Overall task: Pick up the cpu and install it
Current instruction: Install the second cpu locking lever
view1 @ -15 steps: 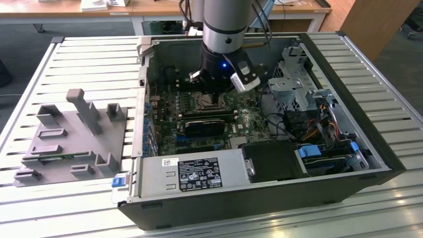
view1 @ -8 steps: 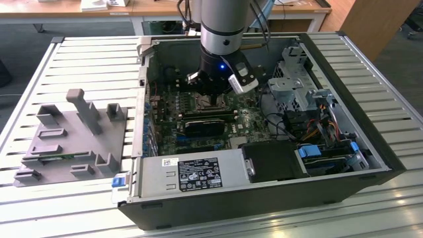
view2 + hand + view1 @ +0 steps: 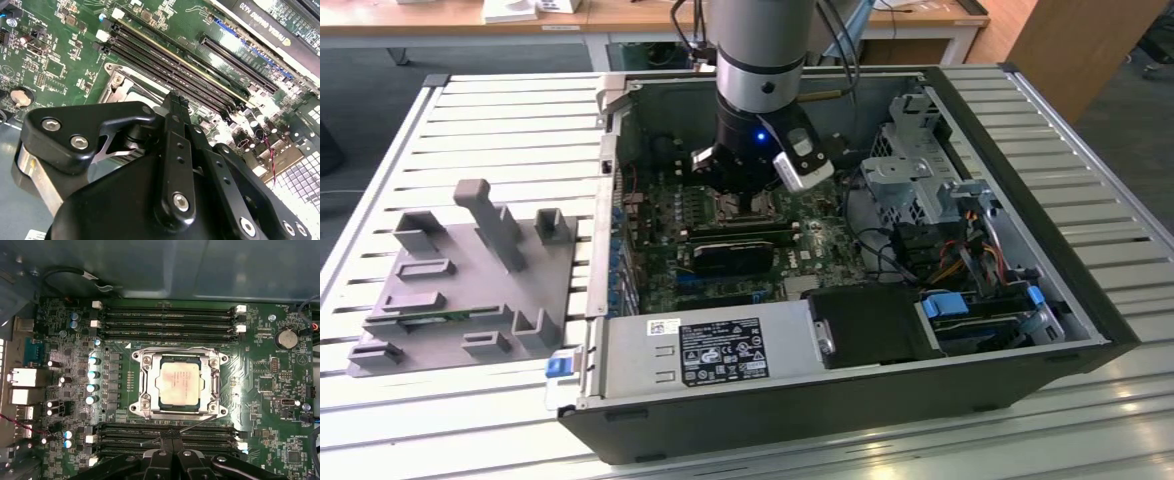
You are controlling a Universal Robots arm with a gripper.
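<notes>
The cpu (image 3: 180,383), a square chip with a shiny metal top, lies flat inside the metal socket frame (image 3: 141,385) on the green motherboard (image 3: 260,385). In the first wrist view my gripper (image 3: 172,441) hovers over the memory slots beside the socket, its two black fingers pressed together with nothing between them. The second wrist view shows the same gripper (image 3: 175,98) from behind, above a corner of the socket frame (image 3: 117,82). In the exterior view the gripper (image 3: 739,196) hangs low inside the open computer case (image 3: 1067,300), right over the socket.
Memory slots (image 3: 165,320) run along both sides of the socket. A black card (image 3: 736,250) and a power supply (image 3: 707,350) sit nearer the case's front. A grey holder plate with blocks (image 3: 467,270) stands on the slatted table at the exterior view's left.
</notes>
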